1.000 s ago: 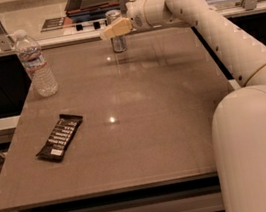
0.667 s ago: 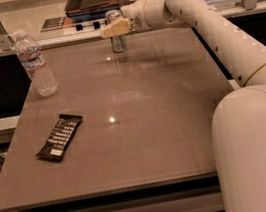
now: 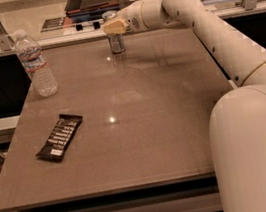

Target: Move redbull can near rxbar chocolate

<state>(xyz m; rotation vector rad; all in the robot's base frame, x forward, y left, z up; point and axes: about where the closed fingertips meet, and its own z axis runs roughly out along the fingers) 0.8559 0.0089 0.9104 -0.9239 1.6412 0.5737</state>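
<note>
Far across the table (image 3: pixel 162 98), gripper (image 3: pixel 114 27) overlaps redbull can (image 3: pixel 117 44) — grip unclear — water bottle (image 3: pixel 36 63) off left.

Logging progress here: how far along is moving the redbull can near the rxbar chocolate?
Done: the gripper is at the top of the redbull can. In hand: the pickup; the can stands at the far edge of the table. Left: carrying it to the rxbar chocolate, front left, far from it.
</note>
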